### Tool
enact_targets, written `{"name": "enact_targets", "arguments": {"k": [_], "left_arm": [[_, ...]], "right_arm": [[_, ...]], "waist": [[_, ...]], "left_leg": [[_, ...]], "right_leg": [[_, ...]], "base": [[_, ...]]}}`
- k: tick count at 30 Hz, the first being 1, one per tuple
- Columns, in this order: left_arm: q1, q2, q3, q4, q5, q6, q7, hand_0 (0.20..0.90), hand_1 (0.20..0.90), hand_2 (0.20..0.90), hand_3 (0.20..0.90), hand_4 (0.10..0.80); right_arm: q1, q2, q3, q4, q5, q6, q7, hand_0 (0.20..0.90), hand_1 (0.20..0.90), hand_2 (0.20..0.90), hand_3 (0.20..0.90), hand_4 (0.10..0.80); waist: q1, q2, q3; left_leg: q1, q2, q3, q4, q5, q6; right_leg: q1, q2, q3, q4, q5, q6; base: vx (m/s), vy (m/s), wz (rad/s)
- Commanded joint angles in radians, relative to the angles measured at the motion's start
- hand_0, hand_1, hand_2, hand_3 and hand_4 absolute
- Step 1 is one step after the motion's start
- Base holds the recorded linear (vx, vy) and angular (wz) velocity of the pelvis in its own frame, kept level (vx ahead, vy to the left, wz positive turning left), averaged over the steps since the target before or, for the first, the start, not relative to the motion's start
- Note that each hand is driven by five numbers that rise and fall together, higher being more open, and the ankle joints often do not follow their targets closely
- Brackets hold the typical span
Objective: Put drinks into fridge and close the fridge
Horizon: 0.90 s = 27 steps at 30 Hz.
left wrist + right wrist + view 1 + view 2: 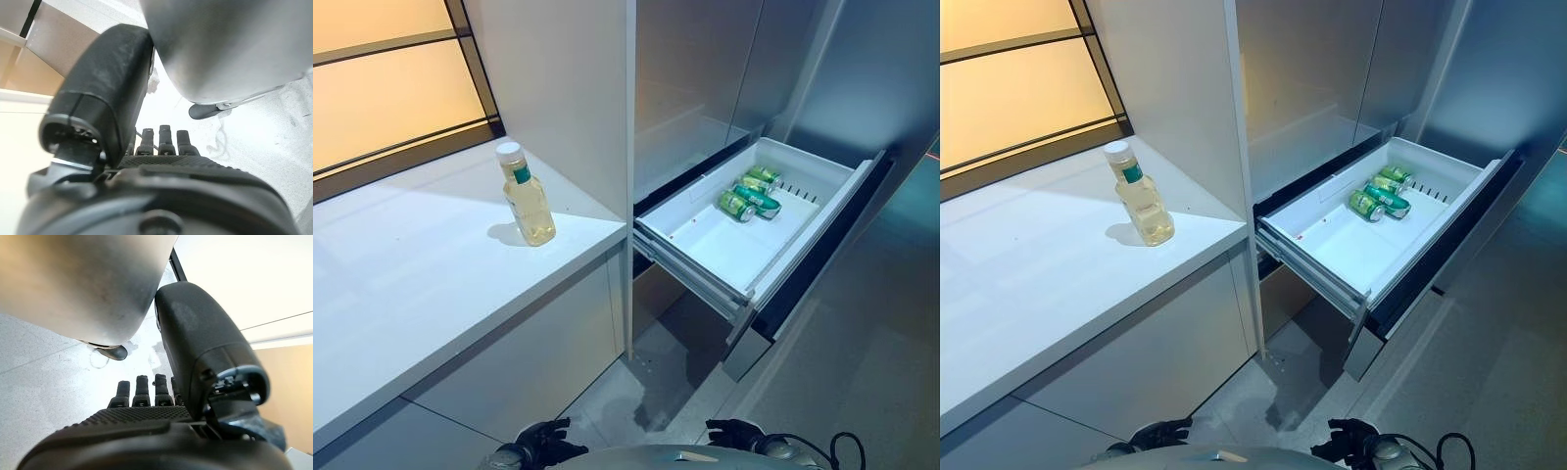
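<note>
Bottle (pixel 527 204) w/ pale yellow drink, white cap, green neck band: stands upright on white counter (pixel 401 284), upper left-centre of head views, near counter's right edge, not held. White wall panel (pixel 568 88) rises just behind and right of it. Amber-lit window (pixel 382 78) fills upper left corner, dark frame along counter's back.

Fridge drawer (pixel 744 250) pulled out, centre-right of frame; white tub inside. 4 green cans (pixel 750 194) lie on their sides, close together, toward drawer's far right end; rest of tub floor bare. Drawer front (pixel 822 245) dark, angled toward lower right. Steel fridge doors (pixel 705 69) above it, upper centre to upper right. Grey speckled floor (pixel 646 392) below drawer, lower centre.

Left hand (pixel 543 446) at bottom edge, left of centre, low, well apart from bottle and drawer. Own wrist view: fingers (pixel 164 139) straight, thumb out, nothing in it.

Right hand (pixel 734 433) at bottom edge, right of centre, also well apart from drawer. Own wrist view: fingers (pixel 142 389) straight in a row, holding nothing.
</note>
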Motion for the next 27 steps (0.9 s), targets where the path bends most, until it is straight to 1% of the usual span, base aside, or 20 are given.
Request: {"name": "enact_targets", "arguments": {"k": [1, 10, 11, 12, 16, 17, 19, 21, 24, 27], "left_arm": [[-0.044, -0.013, -0.009, 0.025, -0.018, -0.011, -0.018, 0.9, 0.9, 0.9, 0.9, 0.8], [-0.047, -0.01, 0.005, 0.027, -0.008, -0.039, 0.06, 0.9, 0.9, 0.9, 0.9, 0.8], [-0.048, -0.008, 0.005, 0.027, 0.001, -0.044, 0.065, 0.9, 0.9, 0.9, 0.9, 0.8], [-0.053, -0.004, 0.003, 0.023, 0.008, -0.041, 0.042, 0.9, 0.9, 0.9, 0.9, 0.8], [-0.074, 0.016, -0.022, -0.023, -0.016, 0.01, -0.154, 0.9, 0.9, 0.9, 0.9, 0.8], [-0.076, 0.019, -0.024, -0.032, -0.02, 0.016, -0.166, 0.9, 0.9, 0.9, 0.9, 0.8], [-0.09, 0.043, -0.032, -0.095, -0.059, 0.056, -0.282, 0.9, 0.9, 0.9, 0.9, 0.8], [-0.103, 0.07, -0.039, -0.176, -0.11, 0.116, -0.384, 0.9, 0.9, 0.9, 0.9, 0.8], [-0.113, 0.123, -0.037, -0.309, -0.225, 0.193, -0.571, 0.9, 0.9, 0.9, 0.9, 0.8], [-0.124, 0.182, -0.022, -0.496, -0.359, 0.313, -0.773, 0.9, 0.9, 0.9, 0.9, 0.8]], "right_arm": [[-0.033, 0.0, 0.019, 0.061, -0.039, -0.001, 0.022, 0.9, 0.9, 0.9, 0.9, 0.8], [-0.034, 0.0, 0.019, 0.06, -0.034, 0.004, 0.023, 0.9, 0.9, 0.9, 0.9, 0.8], [-0.034, 0.0, 0.019, 0.06, -0.034, 0.005, 0.024, 0.9, 0.9, 0.9, 0.9, 0.8], [-0.036, -0.002, 0.021, 0.06, -0.035, 0.007, 0.026, 0.9, 0.9, 0.9, 0.9, 0.8], [-0.047, -0.025, 0.021, 0.048, -0.051, 0.02, 0.047, 0.9, 0.9, 0.9, 0.9, 0.8], [-0.049, -0.028, 0.021, 0.046, -0.052, 0.021, 0.05, 0.9, 0.9, 0.9, 0.9, 0.8], [-0.054, -0.049, 0.018, 0.032, -0.062, 0.031, 0.07, 0.9, 0.9, 0.9, 0.9, 0.8], [-0.062, -0.075, 0.013, 0.013, -0.073, 0.047, 0.097, 0.9, 0.9, 0.9, 0.9, 0.8], [-0.068, -0.107, 0.012, -0.019, -0.076, 0.073, 0.13, 0.9, 0.9, 0.9, 0.9, 0.8], [-0.065, -0.135, 0.01, -0.069, -0.067, 0.11, 0.157, 0.9, 0.9, 0.9, 0.9, 0.8]], "waist": [[0.008, -0.013, 0.015], [0.009, -0.014, 0.016], [0.009, -0.014, 0.016], [0.007, -0.014, 0.016], [0.001, -0.005, 0.02], [0.001, -0.004, 0.02], [-0.004, 0.003, 0.02], [-0.007, 0.011, 0.018], [-0.01, 0.018, 0.016], [-0.01, 0.02, 0.016]], "left_leg": [[-0.001, -0.036, 0.012, 0.018, -0.079, 0.045], [0.0, -0.038, 0.009, 0.019, -0.079, 0.045], [0.001, -0.038, 0.009, 0.019, -0.078, 0.045], [0.001, -0.037, 0.01, 0.019, -0.078, 0.043], [0.0, -0.034, 0.015, 0.019, -0.076, 0.04], [0.0, -0.034, 0.016, 0.018, -0.076, 0.04], [0.001, -0.032, 0.019, 0.015, -0.074, 0.038], [0.0, -0.03, 0.022, 0.012, -0.071, 0.036], [0.0, -0.028, 0.026, 0.009, -0.067, 0.033], [0.0, -0.028, 0.026, 0.007, -0.065, 0.032]], "right_leg": [[-0.01, -0.049, -0.034, 0.071, -0.03, 0.08], [-0.008, -0.048, -0.034, 0.07, -0.03, 0.08], [-0.007, -0.048, -0.033, 0.07, -0.03, 0.08], [-0.007, -0.048, -0.032, 0.071, -0.03, 0.08], [-0.011, -0.048, -0.03, 0.071, -0.028, 0.083], [-0.011, -0.048, -0.03, 0.071, -0.028, 0.083], [-0.013, -0.048, -0.029, 0.071, -0.025, 0.085], [-0.015, -0.048, -0.027, 0.07, -0.023, 0.087], [-0.016, -0.049, -0.026, 0.067, -0.019, 0.088], [-0.017, -0.05, -0.024, 0.067, -0.015, 0.088]], "base": [[0.0, 0.0, 0.0], [0.0, 0.0, 0.0], [0.0, 0.0, 0.0], [0.0, 0.0, 0.0], [0.0, 0.0, 0.0], [0.0, 0.0, 0.0], [-0.003, 0.017, -0.01], [-0.002, 0.032, -0.03], [0.001, 0.009, -0.01], [0.0, 0.0, 0.0]]}}
